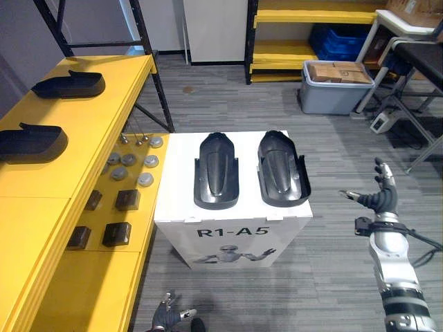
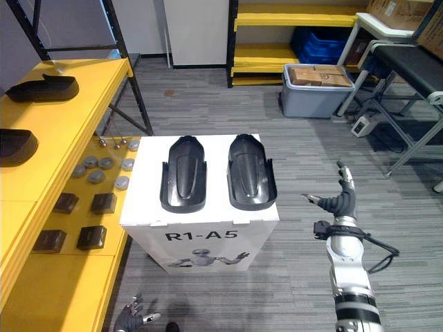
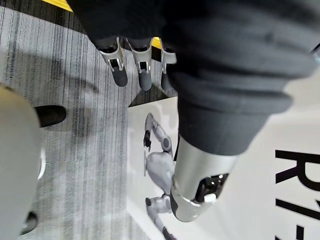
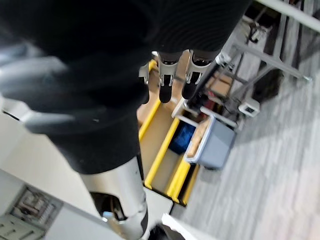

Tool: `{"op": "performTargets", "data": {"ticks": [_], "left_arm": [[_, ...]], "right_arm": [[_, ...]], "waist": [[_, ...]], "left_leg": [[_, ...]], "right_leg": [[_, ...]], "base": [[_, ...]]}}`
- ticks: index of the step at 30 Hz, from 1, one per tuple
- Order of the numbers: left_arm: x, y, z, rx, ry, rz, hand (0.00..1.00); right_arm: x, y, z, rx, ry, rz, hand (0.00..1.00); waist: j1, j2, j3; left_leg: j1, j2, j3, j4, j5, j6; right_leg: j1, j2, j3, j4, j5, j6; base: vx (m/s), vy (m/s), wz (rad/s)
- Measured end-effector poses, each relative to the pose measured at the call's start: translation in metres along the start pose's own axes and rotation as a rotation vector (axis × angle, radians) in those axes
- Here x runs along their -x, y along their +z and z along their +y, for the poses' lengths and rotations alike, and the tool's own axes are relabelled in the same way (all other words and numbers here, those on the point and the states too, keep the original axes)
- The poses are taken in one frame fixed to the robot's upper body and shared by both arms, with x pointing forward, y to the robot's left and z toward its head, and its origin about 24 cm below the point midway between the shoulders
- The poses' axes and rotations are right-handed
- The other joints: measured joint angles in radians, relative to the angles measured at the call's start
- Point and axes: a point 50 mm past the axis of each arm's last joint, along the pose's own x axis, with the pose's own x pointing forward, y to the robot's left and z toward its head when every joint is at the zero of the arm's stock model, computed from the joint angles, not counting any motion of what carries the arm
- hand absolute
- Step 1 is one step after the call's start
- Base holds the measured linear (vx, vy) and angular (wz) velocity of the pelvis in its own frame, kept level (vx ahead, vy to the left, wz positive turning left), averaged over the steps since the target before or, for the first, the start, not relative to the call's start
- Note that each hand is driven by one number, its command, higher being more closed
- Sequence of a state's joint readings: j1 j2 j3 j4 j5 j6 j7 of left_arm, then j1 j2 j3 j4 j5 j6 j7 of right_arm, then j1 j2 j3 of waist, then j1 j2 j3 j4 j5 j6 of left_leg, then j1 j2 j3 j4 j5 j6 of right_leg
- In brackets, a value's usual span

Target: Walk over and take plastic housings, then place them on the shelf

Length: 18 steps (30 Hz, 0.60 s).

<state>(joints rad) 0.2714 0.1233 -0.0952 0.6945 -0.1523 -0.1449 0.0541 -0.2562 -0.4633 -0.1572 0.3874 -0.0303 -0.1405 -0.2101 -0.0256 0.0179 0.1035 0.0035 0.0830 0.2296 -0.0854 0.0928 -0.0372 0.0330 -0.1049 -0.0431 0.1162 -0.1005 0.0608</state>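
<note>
- My right hand (image 1: 379, 199) hangs in the air off the right side of the white box (image 1: 232, 232). Its fingers are spread and straight, it holds nothing, and it is clear of everything.
- My left hand (image 1: 166, 317) is low, near the box's front face, with its fingers loose and empty too.
- The black plastic housings I want lie on the box top, side by side and hollow side up: the left housing (image 1: 217, 171) and the right housing (image 1: 282, 168). They sit near each other with a gap between them, so I judge each hand can take one from its own side.
- On the yellow shelf (image 1: 104, 111) to my left rest a far shelf housing (image 1: 69, 84) and a near shelf housing (image 1: 31, 143), well apart. The bare yellow around them looks like room for mine.
- A lower yellow level carries round metal discs (image 1: 131, 166) and dark blocks (image 1: 118, 234).
- The floor is grey striped carpet (image 1: 332, 263). Beyond the box stand a grey tote (image 1: 332, 100) holding a cardboard box (image 1: 339, 71), and a blue crate (image 1: 339, 41) in yellow racking.
</note>
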Motion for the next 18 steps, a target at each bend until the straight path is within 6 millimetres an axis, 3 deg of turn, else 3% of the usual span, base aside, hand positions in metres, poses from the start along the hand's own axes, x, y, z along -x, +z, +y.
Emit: {"op": "performTargets", "data": {"ticks": [5, 11, 18], "left_arm": [[0.000, -0.001, -0.008, 0.011, -0.015, 0.003, 0.00], [-0.001, 0.003, -0.009, 0.034, -0.010, -0.014, 0.00], [-0.006, 0.011, -0.012, 0.037, -0.002, -0.036, 0.00]], "right_arm": [[-0.019, -0.004, 0.015, 0.041, -0.002, 0.088, 0.00], [-0.038, 0.013, 0.040, -0.011, -0.024, 0.108, 0.00], [-0.058, 0.031, 0.045, -0.017, -0.040, 0.107, 0.00]], "waist": [[0.014, 0.020, 0.019], [0.020, 0.028, 0.052], [0.041, 0.030, 0.087]], "left_leg": [[-0.016, -0.014, -0.029, -0.001, 0.018, 0.011], [-0.038, -0.023, -0.054, -0.006, 0.028, 0.011], [-0.055, -0.034, -0.090, -0.002, 0.036, 0.019]], "right_leg": [[-0.001, -0.013, -0.025, -0.004, 0.008, 0.008], [-0.006, -0.016, -0.022, -0.035, 0.008, 0.010], [-0.003, -0.019, -0.026, -0.057, 0.009, 0.012]], "base": [[-0.07, 0.032, 0.15], [-0.07, 0.017, 0.06], [0.00, 0.016, 0.07]]}}
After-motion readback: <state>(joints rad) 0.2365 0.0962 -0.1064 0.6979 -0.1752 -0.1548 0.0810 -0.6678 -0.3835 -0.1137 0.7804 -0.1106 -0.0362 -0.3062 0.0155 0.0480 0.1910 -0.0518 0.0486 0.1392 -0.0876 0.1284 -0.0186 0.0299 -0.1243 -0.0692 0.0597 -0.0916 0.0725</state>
